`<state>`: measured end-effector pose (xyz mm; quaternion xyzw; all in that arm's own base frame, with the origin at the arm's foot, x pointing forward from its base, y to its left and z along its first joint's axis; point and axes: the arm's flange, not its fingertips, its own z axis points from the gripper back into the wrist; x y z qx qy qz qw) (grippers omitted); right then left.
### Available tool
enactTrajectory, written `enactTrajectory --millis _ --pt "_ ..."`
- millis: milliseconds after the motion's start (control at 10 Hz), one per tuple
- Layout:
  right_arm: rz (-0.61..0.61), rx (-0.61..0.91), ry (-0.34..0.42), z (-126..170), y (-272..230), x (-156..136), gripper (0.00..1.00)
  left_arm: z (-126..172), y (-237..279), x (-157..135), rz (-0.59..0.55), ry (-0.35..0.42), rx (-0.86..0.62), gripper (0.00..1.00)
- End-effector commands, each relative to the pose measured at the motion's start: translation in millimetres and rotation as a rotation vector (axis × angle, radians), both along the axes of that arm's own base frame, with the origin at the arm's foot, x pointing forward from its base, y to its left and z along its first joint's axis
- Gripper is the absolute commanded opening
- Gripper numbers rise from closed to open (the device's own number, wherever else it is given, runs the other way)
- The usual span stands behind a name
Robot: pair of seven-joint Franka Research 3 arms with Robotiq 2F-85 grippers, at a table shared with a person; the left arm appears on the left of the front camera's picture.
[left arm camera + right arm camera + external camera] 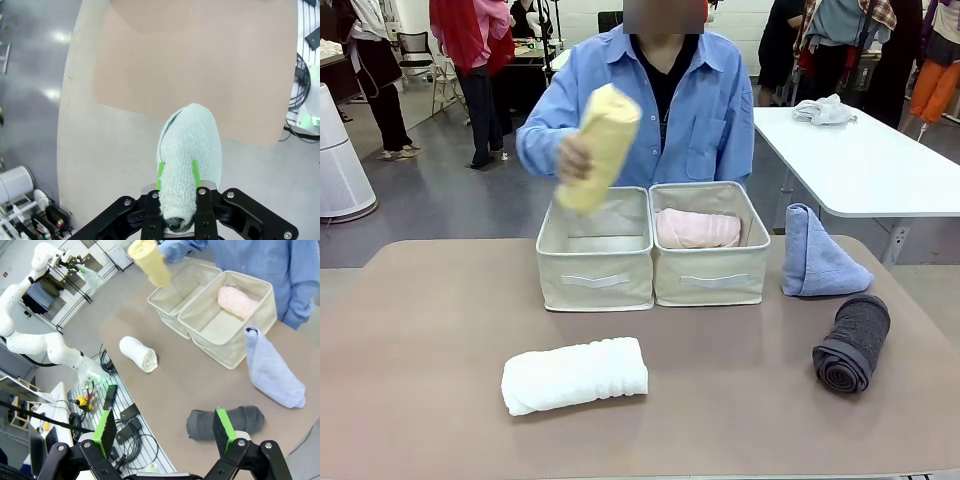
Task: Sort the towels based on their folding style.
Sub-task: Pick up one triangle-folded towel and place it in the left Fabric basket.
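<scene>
the table (420, 340) is a dull brown top with rounded corners; two beige fabric bins stand side by side and touching at its far middle, the left bin (595, 280) and the right bin (710, 280); beyond them is a grey floor (440, 200), a white table (860, 160) with a crumpled rag (823, 110) on it, and people standing among clothes racks; in my right wrist view, cables (117, 425) lie on a rack beside the table.

a person sits at the far side; their hand (572, 158) holds the yellow towel (598, 148) tilted in the air above the left bin; the pink towel (697, 229) lies in the right bin; the light blue cone fold (815, 258) stands just beside that bin; the dark grey roll (853, 342) lies near it, toward my side; the white roll (575, 374) lies apart, in front of the left bin.

my left gripper (178, 167) is clenched on the grey-green towel (192, 135), held high over the table's edge; my right gripper (164, 415) hangs released, jaws wide, off to the side of the dark grey roll, pointing towards it.

the grey-green towel's near end is buried between my fingers; the bin wall cuts off the pink towel's lower part; the yellow towel hides most of the hand; my right finger covers part of the dark grey roll; i cannot make out the left bin's floor.
</scene>
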<state>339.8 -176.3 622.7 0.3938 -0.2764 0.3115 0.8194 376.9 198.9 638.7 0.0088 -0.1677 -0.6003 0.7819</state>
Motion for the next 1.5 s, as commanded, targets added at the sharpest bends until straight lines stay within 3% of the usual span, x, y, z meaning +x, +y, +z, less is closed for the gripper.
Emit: enactTrajectory --millis 0,400,700,1000,1100,1400 --pt "0.008 0.014 -0.009 -0.5 0.1 -0.7 1.00 19.7 -43.8 14.1 -0.067 -0.039 0.006 0.19" --pt "0.008 0.014 -0.009 -0.5 0.1 -0.7 1.00 35.4 -168.5 53.2 -0.175 -0.101 0.023 0.19" --pt "0.008 0.014 -0.009 -0.5 0.1 -0.7 1.00 32.0 -228.1 85.2 -0.218 -0.079 0.002 0.19" --pt "0.008 0.014 -0.009 -0.5 0.1 -0.7 1.00 21.3 -227.6 89.4 -0.182 -0.060 0.036 0.19" --pt "0.008 0.014 -0.009 -0.5 0.1 -0.7 1.00 15.9 -242.2 92.1 -0.240 -0.057 0.022 0.19" --pt "0.008 0.014 -0.009 -0.5 0.1 -0.7 1.00 15.9 -242.2 92.1 -0.240 -0.057 0.022 0.19"
